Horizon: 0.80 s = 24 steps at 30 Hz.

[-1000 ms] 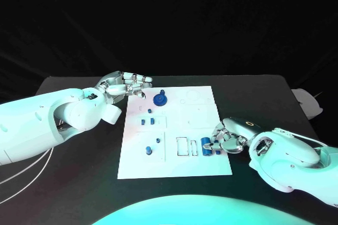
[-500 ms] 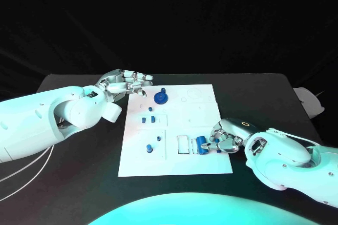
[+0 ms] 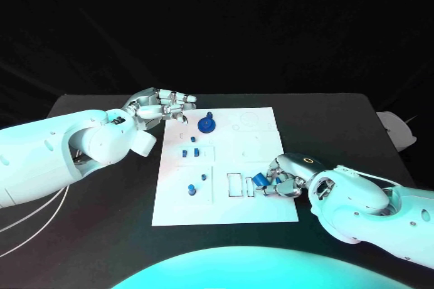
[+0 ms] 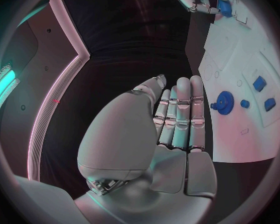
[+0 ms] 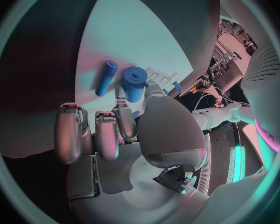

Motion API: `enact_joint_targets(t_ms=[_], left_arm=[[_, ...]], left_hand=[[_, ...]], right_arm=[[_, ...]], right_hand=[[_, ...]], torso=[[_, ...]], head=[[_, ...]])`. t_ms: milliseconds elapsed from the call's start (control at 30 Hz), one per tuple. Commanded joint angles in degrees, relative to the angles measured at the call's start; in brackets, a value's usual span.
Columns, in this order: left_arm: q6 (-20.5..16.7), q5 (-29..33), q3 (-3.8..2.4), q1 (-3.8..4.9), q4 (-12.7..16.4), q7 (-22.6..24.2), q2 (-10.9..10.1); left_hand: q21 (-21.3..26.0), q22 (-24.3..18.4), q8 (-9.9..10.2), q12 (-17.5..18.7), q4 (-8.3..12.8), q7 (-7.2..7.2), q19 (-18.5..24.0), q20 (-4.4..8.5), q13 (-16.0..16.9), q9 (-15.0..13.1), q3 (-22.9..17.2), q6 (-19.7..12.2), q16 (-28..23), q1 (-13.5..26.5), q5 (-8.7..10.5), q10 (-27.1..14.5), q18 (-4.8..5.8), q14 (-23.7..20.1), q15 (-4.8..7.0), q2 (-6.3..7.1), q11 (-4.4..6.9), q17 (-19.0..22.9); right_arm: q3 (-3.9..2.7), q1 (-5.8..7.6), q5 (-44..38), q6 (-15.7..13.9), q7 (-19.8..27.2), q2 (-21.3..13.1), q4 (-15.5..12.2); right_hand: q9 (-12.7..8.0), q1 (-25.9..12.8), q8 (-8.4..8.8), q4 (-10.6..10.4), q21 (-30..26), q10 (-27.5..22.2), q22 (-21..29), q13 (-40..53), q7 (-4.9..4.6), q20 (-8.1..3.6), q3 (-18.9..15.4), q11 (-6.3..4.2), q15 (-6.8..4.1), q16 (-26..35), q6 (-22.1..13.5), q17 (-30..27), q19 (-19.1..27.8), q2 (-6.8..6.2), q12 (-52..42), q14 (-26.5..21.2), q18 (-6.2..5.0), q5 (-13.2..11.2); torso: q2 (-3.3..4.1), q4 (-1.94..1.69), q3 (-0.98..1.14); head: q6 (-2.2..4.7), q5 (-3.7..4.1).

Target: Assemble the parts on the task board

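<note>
A: Where's the blue cylinder (image 5: 134, 83)?

B: Near right of the task board (image 3: 226, 209), pinched in the right robot hand (image 3: 285, 179). Probably light, stiff, slick; grip its sides.

A: Left robot hand (image 3: 165, 105)?

B: Empty, fingers pressed together, far-left worktop (image 3: 344, 123).

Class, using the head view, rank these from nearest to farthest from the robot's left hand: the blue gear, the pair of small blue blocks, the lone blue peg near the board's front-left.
1. Blue gear, just right of the left hand.
2. Pair of small blue blocks, mid-board, left side.
3. Lone blue peg, front-left of the board.
</note>
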State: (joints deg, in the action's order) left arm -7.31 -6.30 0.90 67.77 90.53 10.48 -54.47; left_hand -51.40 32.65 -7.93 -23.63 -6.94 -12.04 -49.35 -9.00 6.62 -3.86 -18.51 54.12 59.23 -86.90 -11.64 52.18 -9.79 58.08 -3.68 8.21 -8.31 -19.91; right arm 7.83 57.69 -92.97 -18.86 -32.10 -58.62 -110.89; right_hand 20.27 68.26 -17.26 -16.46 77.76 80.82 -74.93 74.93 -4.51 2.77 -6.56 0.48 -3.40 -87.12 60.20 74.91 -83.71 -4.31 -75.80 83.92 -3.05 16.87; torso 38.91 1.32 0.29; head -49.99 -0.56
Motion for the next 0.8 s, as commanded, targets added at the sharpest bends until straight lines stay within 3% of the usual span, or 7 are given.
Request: enact_joint_targets(t_ms=[33, 333, 467, 600, 800], left_arm=[[1.4, 0.2, -0.02, 0.04, 0.2, 0.2, 0.0], [1.4, 0.2, -0.02, 0.04, 0.2, 0.1, 0.0], [1.4, 0.2, -0.02, 0.04, 0.2, 0.1, 0.0], [1.4, 0.2, -0.02, 0.04, 0.2, 0.1, 0.0], [1.5, 0.2, -0.02, 0.04, 0.1, 0.1, 0.0]], left_hand=[[0.3, -0.1, -0.2, -0.2, 0.2, 0.03, 0.2, -0.14, 0.1, 0.0, 0.0, -0.5, -0.4, 0.6, 0.04, -0.2, -0.72, -0.1, -0.18, 0.01, 0.02, 0.0], [0.3, -0.1, -0.2, -0.2, 0.2, 0.03, 0.2, -0.14, 0.1, 0.0, 0.0, -0.5, -0.4, 0.6, 0.04, -0.2, -0.72, -0.1, -0.18, 0.01, 0.02, 0.0], [0.3, -0.1, -0.2, -0.2, 0.2, 0.03, 0.2, -0.14, 0.1, 0.0, 0.0, -0.5, -0.4, 0.6, 0.04, -0.2, -0.72, -0.1, -0.18, 0.01, 0.02, 0.0], [0.3, -0.1, -0.2, -0.2, 0.2, 0.03, 0.2, -0.14, 0.1, 0.0, 0.0, -0.5, -0.4, 0.6, 0.04, -0.2, -0.72, -0.1, -0.18, 0.01, 0.02, 0.0], [0.3, -0.1, -0.2, -0.2, 0.2, 0.03, 0.2, -0.14, 0.1, 0.0, 0.0, -0.5, -0.4, 0.6, 0.04, -0.2, -0.72, -0.1, -0.18, 0.01, 0.02, 0.0]], right_arm=[[0.21, -0.43, -1.0, 2.0, -0.6, 0.4, 0.2], [0.21, -0.58, -1.2, 1.5, -0.8, 0.6, 0.4], [0.21, -0.59, -1.5, -0.1, -1.0, 0.5, 0.4], [0.20, -0.59, -1.7, -2.0, -1.1, 0.1, -0.3], [-0.03, -0.25, -0.7, -5.4, -1.2, -1.2, -2.6]], right_hand=[[0.1, 0.5, -0.19, 0.0, 0.0, 0.0, -11.5, 0.7, 0.06, 0.13, -0.5, -0.27, -0.05, -0.3, -0.4, 8.8, -1.9, 0.57, -0.3, 4.8, 0.59, 0.8], [0.8, 2.7, -0.68, 0.3, 0.2, 0.2, -11.6, 1.1, 0.24, 0.01, -0.6, -0.44, -0.19, -0.4, -0.3, 9.0, -2.0, 2.05, -0.4, 4.9, 0.63, 3.4], [1.1, 5.7, -0.95, 1.4, 0.4, 0.5, -11.8, 1.6, 0.52, -0.14, 0.4, -0.72, -0.41, -0.5, -0.2, 9.2, -2.1, 3.31, -0.8, 4.9, 0.68, 6.2], [1.4, 8.0, -1.11, 2.3, 0.7, 0.9, -11.9, 2.1, 0.77, -0.33, 1.7, -0.96, -0.62, -0.6, 0.0, 9.6, -2.2, 4.23, -1.1, 5.0, 0.75, 5.2], [1.5, 8.8, -1.21, 2.5, 1.2, 1.2, -12.1, 2.5, 0.92, -0.44, 2.3, -1.10, -0.72, -0.8, 0.2, 9.8, -2.4, 4.49, -1.5, 5.0, 0.84, 5.5]], torso=[[0.00, 0.00, -0.03], [0.00, 0.00, -0.02], [-0.01, 0.02, 0.02], [-0.03, 0.05, 0.01], [-0.06, 0.06, -0.01]], head=[[-0.01, 0.06], [0.03, -0.01], [0.04, 0.00], [0.10, -0.03], [0.26, 0.03]])
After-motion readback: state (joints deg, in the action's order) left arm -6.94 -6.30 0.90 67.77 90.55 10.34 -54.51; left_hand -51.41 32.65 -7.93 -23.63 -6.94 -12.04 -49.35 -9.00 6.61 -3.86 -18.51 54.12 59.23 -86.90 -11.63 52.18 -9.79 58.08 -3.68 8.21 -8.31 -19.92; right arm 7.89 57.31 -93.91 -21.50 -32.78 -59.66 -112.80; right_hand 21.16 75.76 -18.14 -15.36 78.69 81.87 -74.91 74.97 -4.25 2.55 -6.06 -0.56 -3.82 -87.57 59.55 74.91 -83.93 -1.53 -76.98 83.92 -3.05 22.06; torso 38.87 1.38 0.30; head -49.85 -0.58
